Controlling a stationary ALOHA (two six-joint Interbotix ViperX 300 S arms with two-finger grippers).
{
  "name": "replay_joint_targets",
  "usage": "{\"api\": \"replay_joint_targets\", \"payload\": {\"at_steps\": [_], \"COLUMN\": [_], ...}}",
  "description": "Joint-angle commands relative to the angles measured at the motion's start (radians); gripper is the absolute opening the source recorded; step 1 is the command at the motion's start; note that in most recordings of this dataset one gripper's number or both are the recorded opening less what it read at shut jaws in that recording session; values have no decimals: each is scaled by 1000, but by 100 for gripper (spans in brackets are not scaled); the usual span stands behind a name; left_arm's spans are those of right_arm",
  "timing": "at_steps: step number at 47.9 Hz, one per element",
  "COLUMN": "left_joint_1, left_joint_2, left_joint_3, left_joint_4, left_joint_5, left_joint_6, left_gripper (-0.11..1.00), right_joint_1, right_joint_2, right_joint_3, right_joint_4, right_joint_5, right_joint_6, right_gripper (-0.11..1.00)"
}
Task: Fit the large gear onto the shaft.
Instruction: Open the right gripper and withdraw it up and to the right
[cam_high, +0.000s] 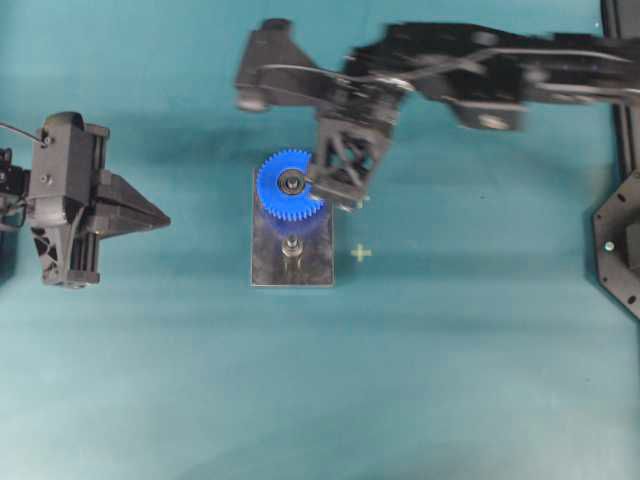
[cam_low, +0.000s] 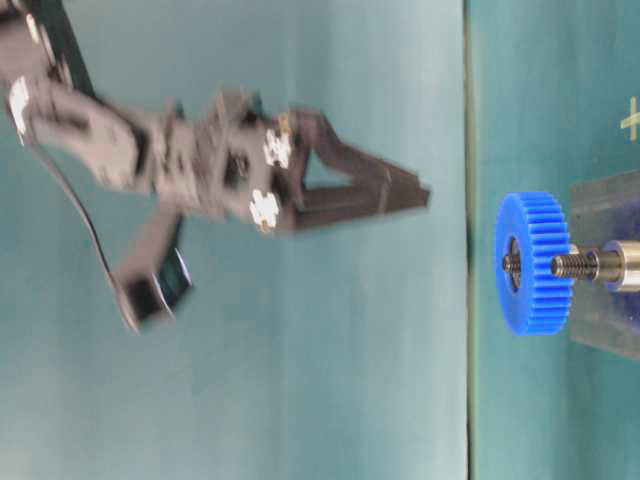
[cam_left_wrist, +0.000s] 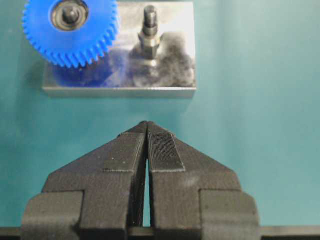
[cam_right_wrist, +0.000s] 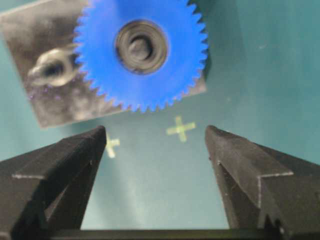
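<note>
Gear's basically on: large gear (cam_high: 289, 186) sits over the shaft (cam_left_wrist: 70, 14) on the grey plate (cam_high: 312, 268). Right claw (cam_right_wrist: 156, 145) spread and empty, left claw (cam_left_wrist: 148, 142) pressed together. Looks done to me.

Blue large gear (cam_high: 288, 186) seated flat on one upright shaft (cam_left_wrist: 70, 14)

the gear (cam_high: 288, 186) sits on one peg at the far end of the plate (cam_high: 317, 262); the second peg (cam_high: 291, 246) stands bare near the plate's near end. the plate lies mid-table (cam_high: 450, 380).
</note>
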Motion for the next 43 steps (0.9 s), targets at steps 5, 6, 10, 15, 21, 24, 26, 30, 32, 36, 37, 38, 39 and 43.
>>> {"api": "replay_joint_targets", "payload": {"at_steps": [5, 6, 10, 15, 21, 24, 26, 30, 32, 36, 37, 38, 39, 43], "left_joint_1": [-2, -3, -2, -3, -2, -3, -3, -2, -2, -2, -3, -2, -2, -3], "left_joint_2": [-6, -6, -6, -6, -6, -5, -3, 0, 0, 0, 2, 0, 0, 0], "left_joint_3": [-11, -11, -11, -11, -9, -8, -8, -8, -8, -6, -8, -8, -8, -8], "left_joint_4": [3, 2, 2, 2, 3, 3, 2, 3, 2, 2, 3, 3, 2, 2], "left_joint_5": [-5, -5, -5, -5, -5, -5, -5, -5, -5, -5, -5, -5, -5, -5], "left_joint_6": [2, 2, 2, 3, 3, 3, 3, 3, 3, 3, 3, 3, 3, 3], "left_gripper": [0, 0, 0, 0, 0, 0, 0, 0, 0, 0, 0, 0, 0, 0], "right_joint_1": [14, 14, 15, 21, 35, 44, 51, 60, 67, 72, 74, 74, 74, 75], "right_joint_2": [-115, -124, -153, -181, -199, -204, -207, -213, -216, -222, -222, -225, -227, -233], "right_joint_3": [94, 103, 140, 173, 199, 212, 221, 235, 241, 252, 256, 259, 262, 278], "right_joint_4": [2, 3, 2, 3, 2, 0, 0, 0, 0, 0, 0, -2, 0, 0], "right_joint_5": [-101, -110, -144, -178, -202, -216, -227, -255, -265, -287, -291, -296, -302, -322], "right_joint_6": [11, 11, 9, 8, -5, -11, -17, -28, -31, -34, -34, -34, -34, -32], "right_gripper": [86, 86, 86, 86, 86, 86, 86, 86, 86, 86, 86, 86, 86, 86]}}
